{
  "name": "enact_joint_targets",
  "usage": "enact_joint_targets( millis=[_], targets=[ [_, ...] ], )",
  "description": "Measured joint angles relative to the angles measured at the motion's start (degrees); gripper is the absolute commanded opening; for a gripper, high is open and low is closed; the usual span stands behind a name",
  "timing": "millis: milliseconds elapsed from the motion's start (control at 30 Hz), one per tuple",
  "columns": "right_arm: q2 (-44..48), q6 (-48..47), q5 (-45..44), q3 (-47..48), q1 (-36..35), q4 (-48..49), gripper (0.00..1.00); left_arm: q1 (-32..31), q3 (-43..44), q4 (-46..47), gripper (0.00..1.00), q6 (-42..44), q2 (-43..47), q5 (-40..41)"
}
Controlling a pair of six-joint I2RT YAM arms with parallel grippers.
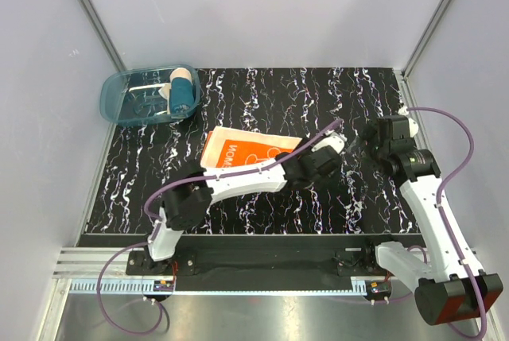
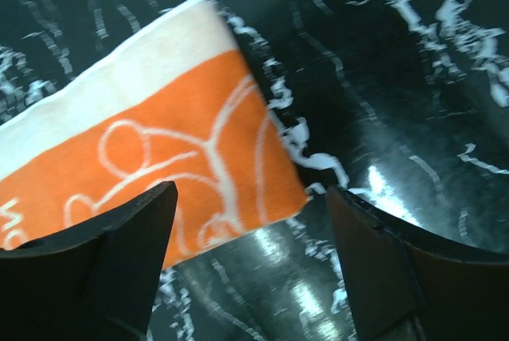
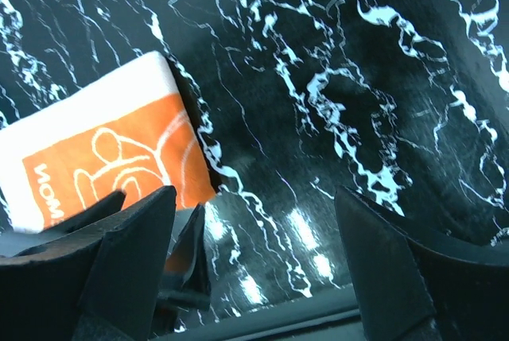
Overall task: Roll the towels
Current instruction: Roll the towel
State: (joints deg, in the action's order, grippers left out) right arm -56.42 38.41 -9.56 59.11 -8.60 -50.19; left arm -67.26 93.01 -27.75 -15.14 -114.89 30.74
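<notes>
An orange towel with a white border and white line drawing [image 1: 248, 150] lies flat on the black marbled table. My left gripper [image 1: 302, 160] is open and empty, low over the table at the towel's right corner. In the left wrist view the towel [image 2: 143, 142] lies just ahead of the open left gripper [image 2: 250, 222], with its corner between the fingers. My right gripper [image 1: 364, 141] is open and empty, to the right of the towel. In the right wrist view the right gripper [image 3: 254, 222] is over bare table, with the towel [image 3: 103, 150] to its left.
A blue translucent tub [image 1: 119, 102] at the back left holds rolled towels [image 1: 181, 91]. Both fingers of the left gripper [image 3: 191, 253] show in the right wrist view, close beside the right gripper. White walls enclose the table [image 1: 262, 94].
</notes>
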Motion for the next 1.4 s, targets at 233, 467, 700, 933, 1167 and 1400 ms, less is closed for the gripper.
enact_joint_targets(
  millis=[233, 467, 700, 933, 1167, 1400],
  targets=[
    [1.62, 0.02, 0.5, -2.36, 0.11, -1.88, 0.89, -0.74, 4.46, -0.02, 0.69, -0.35, -6.49, -2.84],
    [1.6, -0.02, 0.66, -2.62, 0.15, -2.69, 0.89, -1.14, 4.46, -1.2, 0.65, -1.86, -9.4, -3.13],
    [1.33, -0.02, 1.33, -2.62, 0.15, -2.67, 0.89, -1.2, 3.65, -2.93, 0.51, -3.91, -11.3, -1.86],
    [1.11, -0.04, 1.68, -2.62, 0.15, -2.64, 0.89, -1.31, -1.77, 0.92, 0.51, -6.51, -10.05, 0.48],
    [0.5, -0.02, 1.7, -2.62, 0.15, -2.69, 0.89, -1.31, -7.1, 5.57, 0.22, -7.89, -7.72, 0.55],
    [-0.33, -0.09, 4.22, -2.95, 0.15, -1.27, 0.83, -1.31, -19.12, 9.16, 0.2, -10.01, 0.72, -1.77]
  ],
)
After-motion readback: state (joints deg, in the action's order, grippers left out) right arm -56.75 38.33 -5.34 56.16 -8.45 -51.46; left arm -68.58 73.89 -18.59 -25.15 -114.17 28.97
